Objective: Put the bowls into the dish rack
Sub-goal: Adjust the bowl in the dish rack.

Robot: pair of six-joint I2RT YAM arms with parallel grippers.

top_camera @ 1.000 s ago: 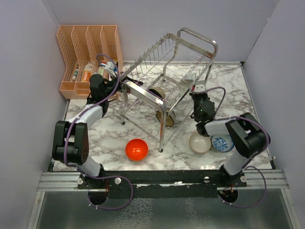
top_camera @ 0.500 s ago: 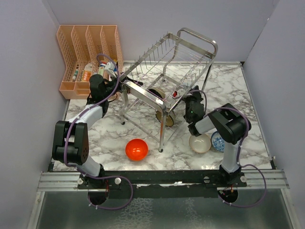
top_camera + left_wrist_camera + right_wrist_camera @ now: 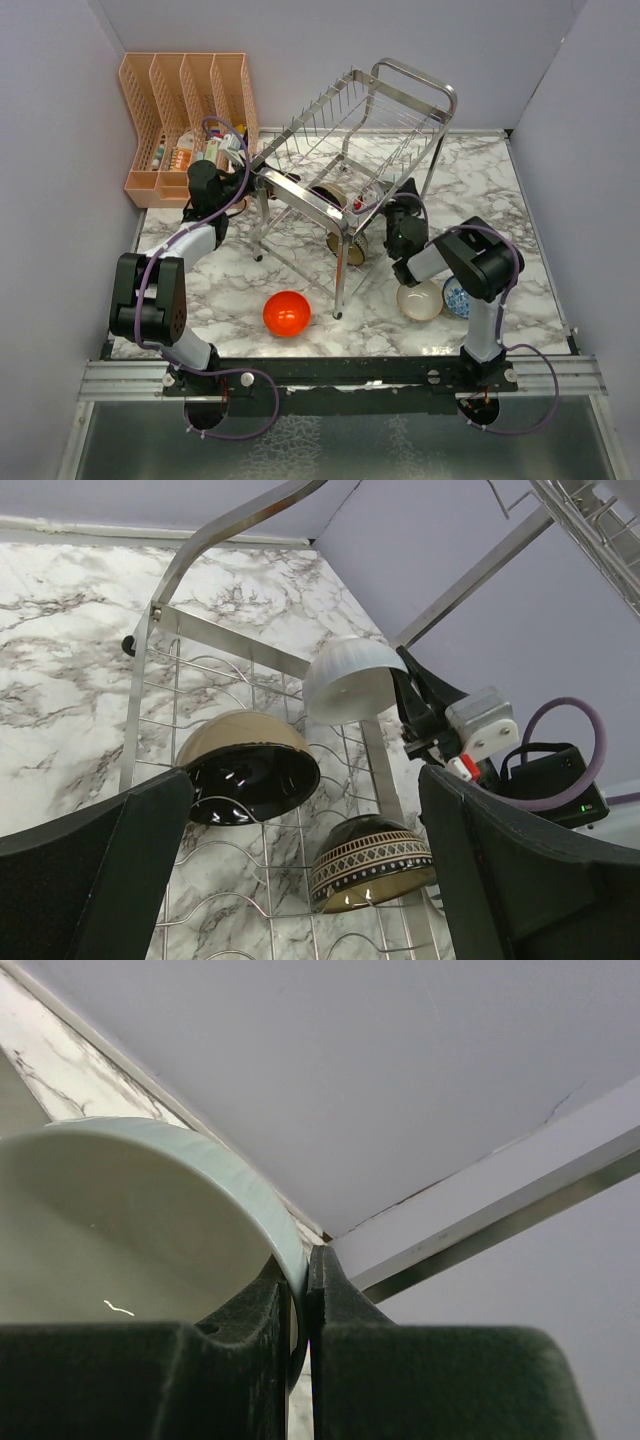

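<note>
The white bowl (image 3: pixel 345 680) is pinched by its rim in the right gripper (image 3: pixel 305 1295) — fingers pressed together on the wall, one inside, one outside. It hangs tilted at the right side of the rack (image 3: pixel 300 198), over the lower tier; whether it touches the wires I cannot tell. Among that tier's wires rest two more bowls, both tipped: a tan bowl (image 3: pixel 245 770) with a glossy black inside and a brown bowl (image 3: pixel 370 860) with a cream lattice band. On the surface (image 3: pixel 540 200) the red bowl (image 3: pixel 287 313) sits in front of the rack, and the beige bowl (image 3: pixel 420 299) lies just beside the blue-patterned bowl (image 3: pixel 457 298), by the right arm. The left gripper (image 3: pixel 238 186) is spread wide at the rack's left end, holding nothing. The organiser (image 3: pixel 185 90) holds packets — their print is too small to read.
</note>
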